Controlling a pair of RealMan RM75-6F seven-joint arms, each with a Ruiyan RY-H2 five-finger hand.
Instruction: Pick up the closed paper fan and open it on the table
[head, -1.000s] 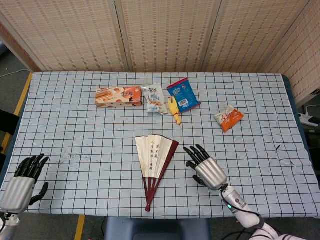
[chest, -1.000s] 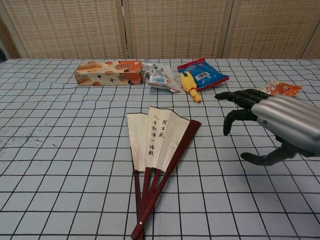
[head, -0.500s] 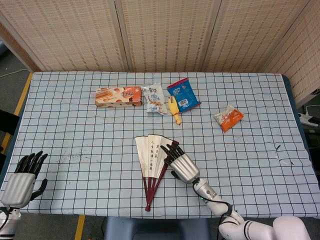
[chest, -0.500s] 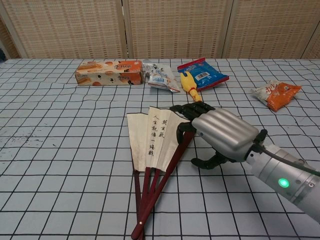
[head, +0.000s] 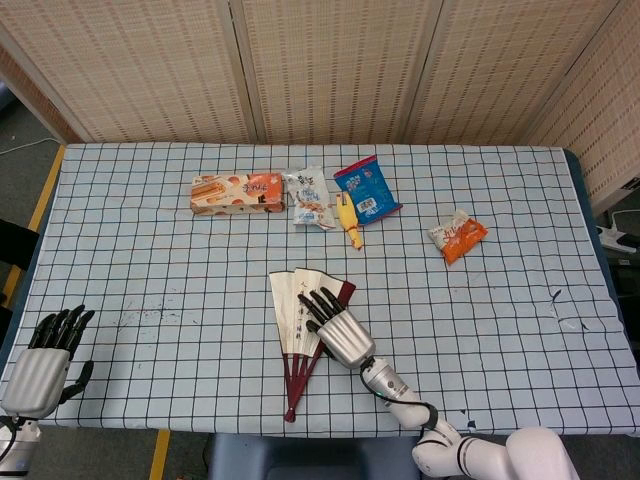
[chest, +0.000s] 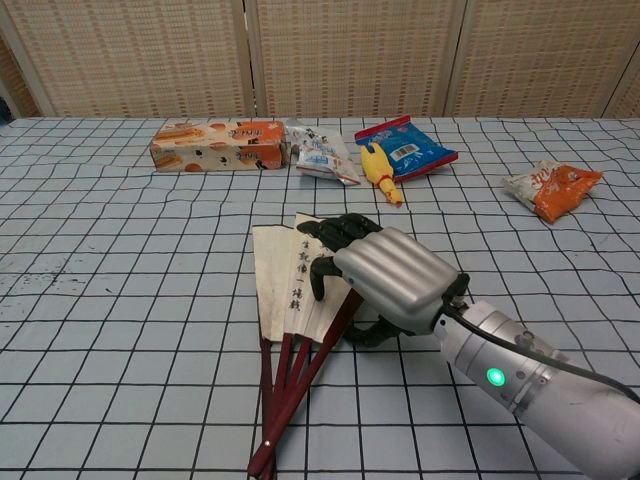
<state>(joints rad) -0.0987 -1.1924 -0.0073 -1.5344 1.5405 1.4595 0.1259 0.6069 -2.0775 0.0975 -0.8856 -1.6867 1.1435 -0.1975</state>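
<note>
A rectangular table covered in a pale blue cloth with a black grid (head: 150, 250) fills the centre of the head view. Tall woven reed folding screen panels (head: 330, 65) span the top of the frame behind it. Grey floor with a yellow tape line (head: 45, 195) appears at the left edge.

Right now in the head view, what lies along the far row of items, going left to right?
Orange snack box → white snack packet → yellow rubber chicken → blue snack bag → orange snack packet.
</note>
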